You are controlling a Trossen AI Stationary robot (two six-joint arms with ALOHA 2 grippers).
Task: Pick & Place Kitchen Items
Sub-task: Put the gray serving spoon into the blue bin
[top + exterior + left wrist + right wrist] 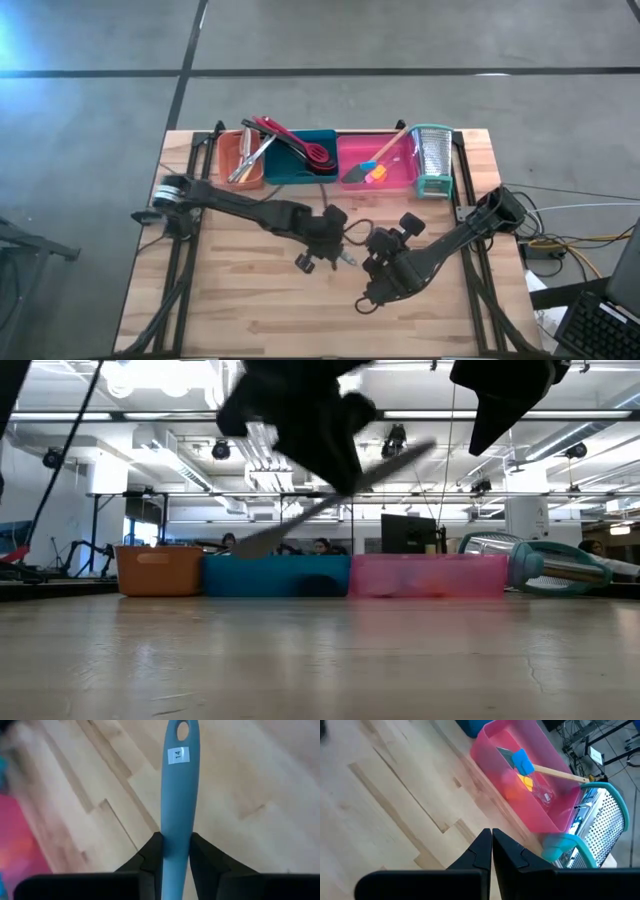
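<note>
My left gripper (325, 242) (176, 845) is above the middle of the table, shut on a slim blue-grey utensil (179, 795). The utensil's handle end has a hanging hole and a label reading 14. In the low view the utensil (340, 495) slants in the air under the gripper (310, 430). My right gripper (383, 283) (491, 840) hovers shut and empty, just to the right of and nearer than the left one. More utensils lie in the orange tray (240, 160), teal tray (300, 165) and pink tray (395, 178). My left gripper pinches the utensil's handle (177, 827) between its two fingers (150, 855), some way back from the holed free end (182, 730). That end sticks out past the fingertips. The utensil is lifted clear of the table and tilted, with its broader end (255, 542) lower.
The three trays stand in a row along the table's far edge, with a metal box grater with teal trim (433, 160) lying at their right end. Bare wooden tabletop (250, 300) spreads across the near half. Cables hang off the right side.
</note>
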